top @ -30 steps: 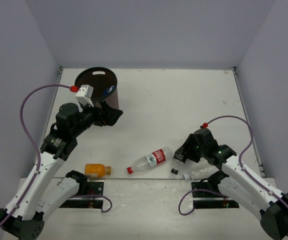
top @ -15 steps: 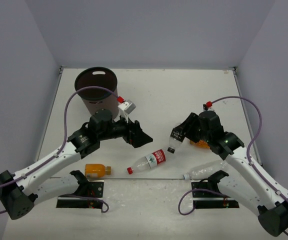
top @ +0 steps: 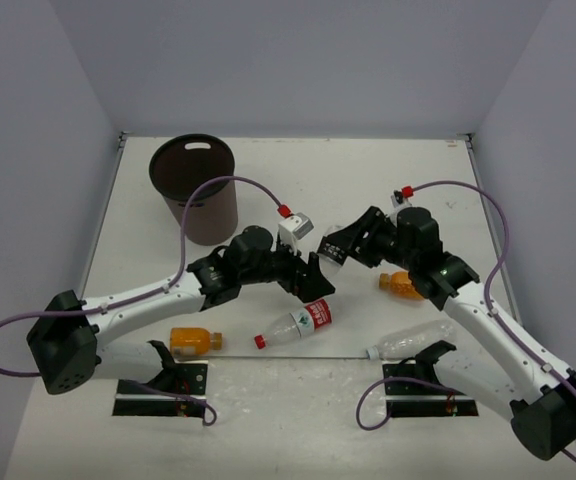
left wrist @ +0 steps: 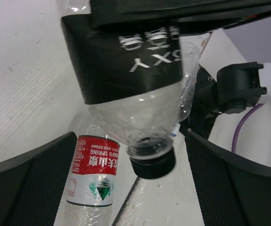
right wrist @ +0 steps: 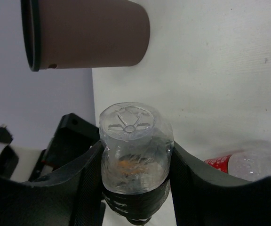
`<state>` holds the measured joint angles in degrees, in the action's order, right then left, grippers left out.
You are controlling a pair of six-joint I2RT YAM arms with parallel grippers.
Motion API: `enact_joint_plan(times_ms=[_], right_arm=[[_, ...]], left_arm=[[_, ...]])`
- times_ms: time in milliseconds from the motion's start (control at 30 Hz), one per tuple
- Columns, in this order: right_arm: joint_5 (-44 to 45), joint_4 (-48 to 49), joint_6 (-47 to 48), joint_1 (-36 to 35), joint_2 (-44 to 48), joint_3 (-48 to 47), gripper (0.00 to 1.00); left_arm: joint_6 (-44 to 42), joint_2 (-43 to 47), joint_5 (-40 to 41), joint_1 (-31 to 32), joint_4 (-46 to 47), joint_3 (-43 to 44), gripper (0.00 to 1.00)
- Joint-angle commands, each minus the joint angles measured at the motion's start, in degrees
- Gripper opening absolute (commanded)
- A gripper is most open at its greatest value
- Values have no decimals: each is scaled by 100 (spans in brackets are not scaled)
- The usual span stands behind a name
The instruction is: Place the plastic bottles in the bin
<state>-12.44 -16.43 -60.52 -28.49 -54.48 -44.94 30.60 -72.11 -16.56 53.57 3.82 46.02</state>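
Five plastic bottles and one bin (top: 208, 215) were in view. The right pincer (top: 340, 245) was clenched on the black-labelled bottle (left wrist: 126, 70), cap down above mid-desk (top: 368, 180). The left pincer (top: 308, 278) was released, its fingers (left wrist: 32, 188) spread either side of that bottle. The black label read "XY", inverted. Below lay the red-labelled bottle (left wrist: 92, 176), printed "SPRING" and "550ml". One orange bottle (top: 190, 340) lay near left and another orange bottle (top: 404, 286) at right. A plain clear bottle (top: 405, 343) lay near right. The bin stood far left.
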Motion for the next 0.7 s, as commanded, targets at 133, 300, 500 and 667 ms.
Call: enact_joint_plan(times_ms=[133,300,500,667], right_arm=[[-4,377,-310,1,561,205,27],[22,237,-179,1,526,223,27],[6,219,-83,1,477,268,30],[106,-19,141,1,448,147,49]], left_arm=[[26,-585,38,144,674,390,69],[52,-611,-58,215,901,399,53],[25,-637,-92,285,922,443,5],[36,-546,53,294,901,436,0]])
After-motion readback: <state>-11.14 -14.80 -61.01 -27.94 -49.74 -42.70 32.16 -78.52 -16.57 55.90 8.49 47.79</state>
